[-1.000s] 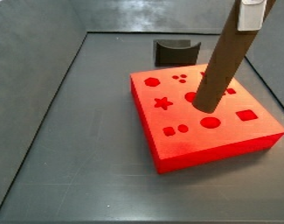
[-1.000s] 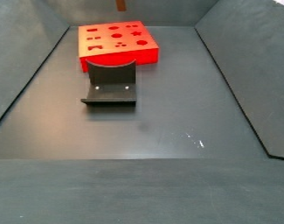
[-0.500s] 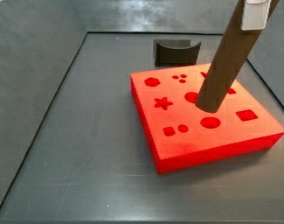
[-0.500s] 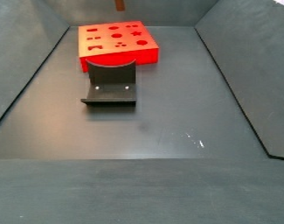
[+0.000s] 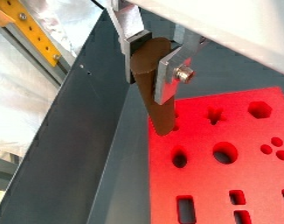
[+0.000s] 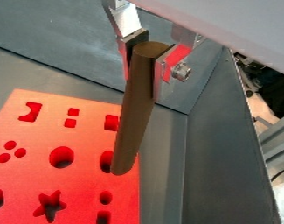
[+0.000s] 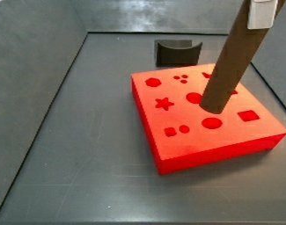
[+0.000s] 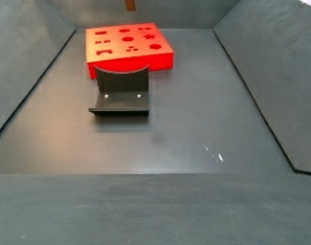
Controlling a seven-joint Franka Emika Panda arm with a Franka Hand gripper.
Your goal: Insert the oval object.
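My gripper [image 7: 262, 7] is shut on the top of the oval object [image 7: 233, 61], a long brown rod that hangs tilted over the red block [image 7: 180, 141]. The rod's lower end hangs above the block's top face and the shaped holes, near the middle of the right half. I cannot tell how high it hangs. In both wrist views the silver fingers [image 5: 169, 77] [image 6: 169, 61] clamp the rod [image 5: 155, 96] [image 6: 132, 114] near its top. Its tip hangs above the red block [image 5: 243, 166] [image 6: 39, 131] close to an edge. The gripper is out of view where the red block [image 8: 129, 59] lies far back.
The dark fixture [image 8: 121, 96] stands on the floor right beside the red block, and it shows behind the block in a side view [image 7: 177, 51]. Grey walls enclose the floor [image 8: 158, 163] on each side.
The gripper and the rod's top have shifted slightly to the right, and the rod leans as much as before. Its lower end has also shifted slightly to the right, above the block.
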